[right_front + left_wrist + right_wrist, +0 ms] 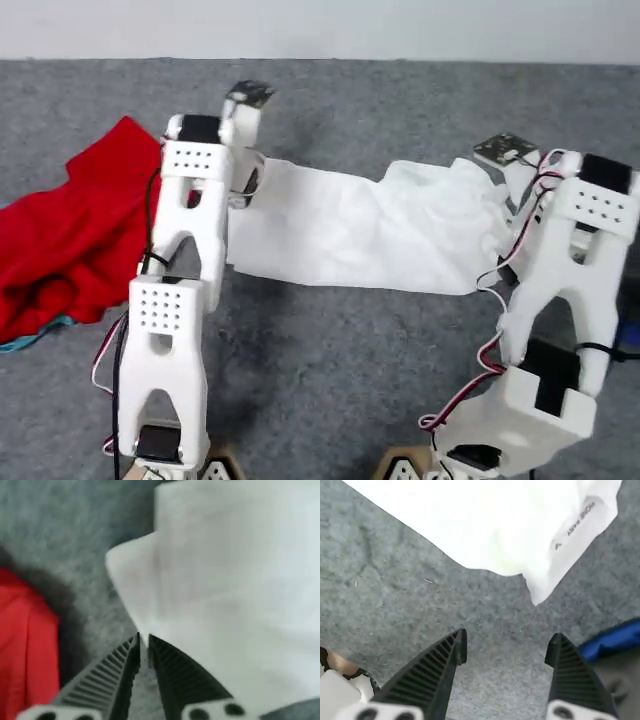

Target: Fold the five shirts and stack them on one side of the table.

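left gripper (143,642): closed to a thin slit, tips at the white shirt's edge. whether cloth is pinched between them cannot be told.
right gripper (509,642): part open, holding nothing, over bare table (340,380) just short of the shirt's tagged end.
white shirt (350,235): lies lengthwise between the two arms, mostly flat, rumpled toward the right arm. judged to be laid this way so that each gripper can take one end for a fold.
red shirt (70,240): crumpled beside the left arm, apart from the white one. judged to be waiting its turn, not yet folded.
blue cloth (615,637): an edge near the right gripper. what kind of item it is cannot be told.
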### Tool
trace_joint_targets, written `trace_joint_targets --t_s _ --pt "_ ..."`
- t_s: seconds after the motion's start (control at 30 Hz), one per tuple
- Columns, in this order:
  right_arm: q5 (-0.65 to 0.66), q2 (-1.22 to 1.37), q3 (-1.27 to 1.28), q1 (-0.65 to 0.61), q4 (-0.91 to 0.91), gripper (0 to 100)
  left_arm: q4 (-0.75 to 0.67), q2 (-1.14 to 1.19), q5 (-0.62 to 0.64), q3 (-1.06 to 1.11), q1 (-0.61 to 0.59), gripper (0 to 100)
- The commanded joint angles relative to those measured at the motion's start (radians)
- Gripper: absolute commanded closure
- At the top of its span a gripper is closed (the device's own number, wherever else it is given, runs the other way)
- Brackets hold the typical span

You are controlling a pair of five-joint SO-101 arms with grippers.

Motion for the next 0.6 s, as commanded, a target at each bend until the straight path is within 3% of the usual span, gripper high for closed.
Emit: trace_joint_targets --t_s 0.0,0.1,0.33,0.57 --pt "-0.012 -0.047 -0.008 -0.016 -0.01 73.1 -0.008 0.014 0.118 -0.054 -0.02 85" --pt "-0.012 -0.047 -0.008 -0.01 -0.01 73.2 0.008 0.026 0.186 -0.084 -0.009 79" --pt "-0.011 -0.048 -0.006 -0.008 -0.007 73.4 0.008 0.032 0.186 -0.196 0.068 79" --pt "-0.009 -0.056 -0.006 -0.007 -0.001 73.4 -0.008 0.115 0.183 -0.168 0.084 81"
